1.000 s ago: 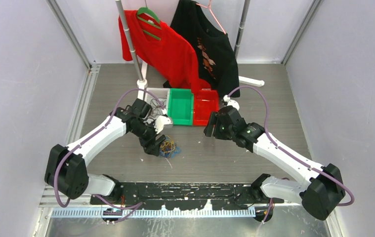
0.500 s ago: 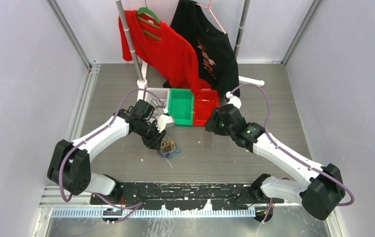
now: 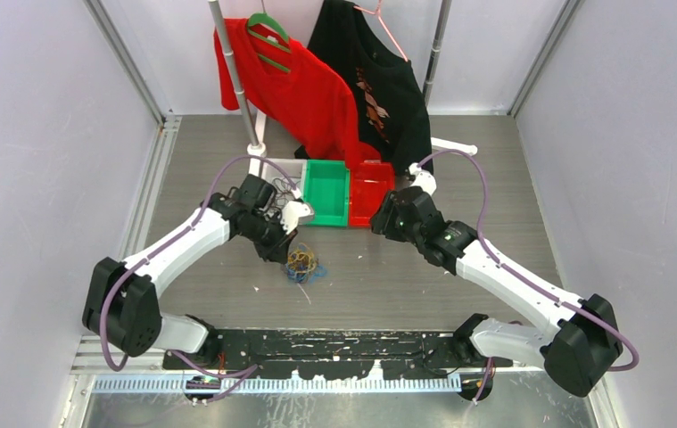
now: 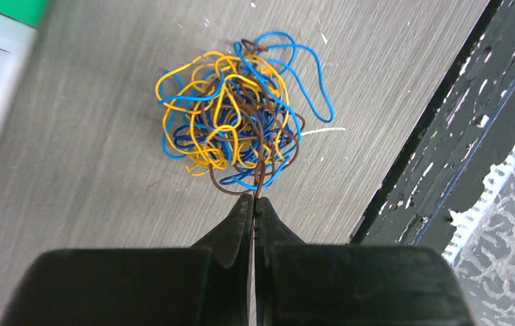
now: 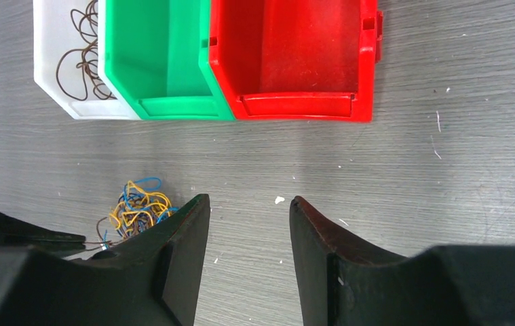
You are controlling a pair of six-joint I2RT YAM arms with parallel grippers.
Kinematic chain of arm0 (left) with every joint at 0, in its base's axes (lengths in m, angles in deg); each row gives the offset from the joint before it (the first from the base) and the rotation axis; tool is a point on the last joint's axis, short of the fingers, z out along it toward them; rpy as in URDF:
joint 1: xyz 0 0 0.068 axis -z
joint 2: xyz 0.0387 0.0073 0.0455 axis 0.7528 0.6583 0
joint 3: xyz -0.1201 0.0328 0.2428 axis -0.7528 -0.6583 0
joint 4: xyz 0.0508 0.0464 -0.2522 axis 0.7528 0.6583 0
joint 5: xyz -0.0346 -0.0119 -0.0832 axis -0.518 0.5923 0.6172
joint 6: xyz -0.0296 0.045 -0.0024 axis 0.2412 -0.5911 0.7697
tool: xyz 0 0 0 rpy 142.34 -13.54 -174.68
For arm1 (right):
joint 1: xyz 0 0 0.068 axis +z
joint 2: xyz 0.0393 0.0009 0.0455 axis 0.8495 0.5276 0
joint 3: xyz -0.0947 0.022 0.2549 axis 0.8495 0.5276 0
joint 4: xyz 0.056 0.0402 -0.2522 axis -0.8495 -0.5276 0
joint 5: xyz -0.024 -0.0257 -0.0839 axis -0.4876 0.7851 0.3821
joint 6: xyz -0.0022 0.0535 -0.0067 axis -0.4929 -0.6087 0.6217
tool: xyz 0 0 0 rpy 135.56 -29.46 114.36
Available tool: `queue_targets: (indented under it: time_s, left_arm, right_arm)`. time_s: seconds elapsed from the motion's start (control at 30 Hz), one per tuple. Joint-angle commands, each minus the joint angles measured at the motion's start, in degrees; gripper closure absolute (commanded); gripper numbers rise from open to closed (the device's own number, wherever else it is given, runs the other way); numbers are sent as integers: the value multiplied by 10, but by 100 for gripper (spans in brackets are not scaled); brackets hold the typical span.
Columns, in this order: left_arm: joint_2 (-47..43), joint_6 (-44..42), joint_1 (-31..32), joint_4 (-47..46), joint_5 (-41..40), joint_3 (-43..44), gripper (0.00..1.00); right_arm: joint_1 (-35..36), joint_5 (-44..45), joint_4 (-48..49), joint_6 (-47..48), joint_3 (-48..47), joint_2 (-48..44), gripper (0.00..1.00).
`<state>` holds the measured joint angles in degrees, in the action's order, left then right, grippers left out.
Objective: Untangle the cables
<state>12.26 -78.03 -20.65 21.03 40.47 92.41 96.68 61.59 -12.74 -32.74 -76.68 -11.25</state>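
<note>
Where the arms reach out over the bench (image 3: pixel 379 285), the left jaws are pinched fully together on a brown strand (image 4: pixel 258 178) at the near edge of the cables (image 4: pixel 237 115), a yellow, blue and brown clump lying on the bench. The right jaws stand partly apart, holding nothing, to the clump's right. Beyond, a white bin (image 5: pixel 71 105) holding brown wire loops (image 5: pixel 81 47), a green bin (image 5: pixel 173 105) and a red bin (image 5: pixel 295 105) sit side by side.

My grey wooden table top (image 3: pixel 495 169) has plain pale walls (image 3: pixel 40 134) around it, and a red shirt (image 3: pixel 312 94) and a black shirt (image 3: pixel 392 98) hang on a metal rack (image 3: pixel 219 22) behind.
</note>
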Motion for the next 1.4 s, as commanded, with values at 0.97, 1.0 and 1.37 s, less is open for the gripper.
queue_targets:
  time_s: [0.97, 1.0, 1.37]
  left_arm:
    - [-103, 91, 2, 203, 8, 297, 100]
    - [-104, 93, 3, 202, 10, 296, 100]
    - [-101, 126, 3, 192, 26, 303, 100]
  right_arm:
    - [224, -90, 382, 159, -23, 67, 14]
    - [225, -90, 383, 160, -25, 71, 14]
    - [231, -99, 414, 182, -38, 118, 18]
